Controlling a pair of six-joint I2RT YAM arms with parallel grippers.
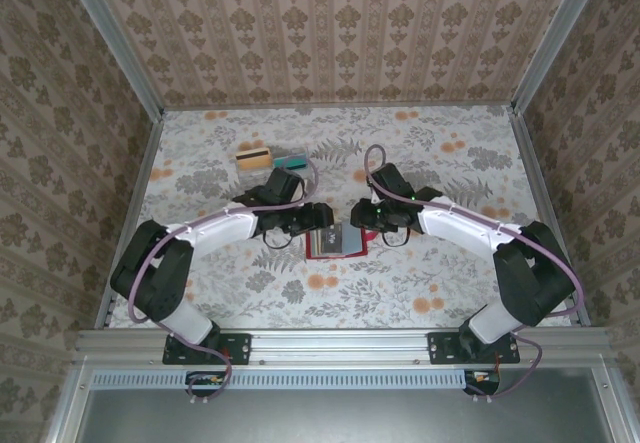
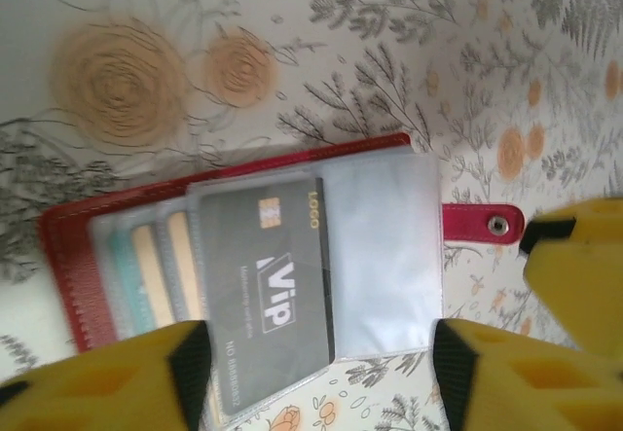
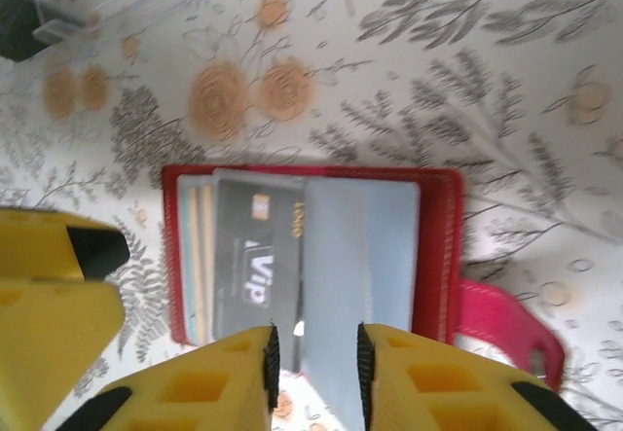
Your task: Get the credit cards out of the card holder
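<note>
The black plastic VIP card [image 2: 268,295], inside the flat red folding card holder [image 1: 335,241] at frame centre, is straddled by the open left gripper [image 2: 321,358] and needs to be pinched and drawn out, the clear sleeve [image 3: 360,256] is flanked by the narrowly parted right gripper [image 3: 313,363], whose hold cannot be told, and a tan striped plastic card [image 1: 252,155] and a teal plastic card [image 1: 290,161] are shown on the counter [image 1: 450,263], upper left, in the top view.

In the top view the left arm [image 1: 285,215] and right arm [image 1: 390,213] cover both ends of the card holder [image 1: 336,244]. In the left wrist view the black card [image 2: 268,295] leaves only thin strips of the teal card [image 2: 121,275] and tan card [image 2: 148,275] showing, and its small print is unreadable. In the right wrist view the red tab [image 3: 501,319] is blurred, and the clear sleeve [image 3: 355,256] runs off the bottom edge between the fingers [image 3: 234,382].
</note>
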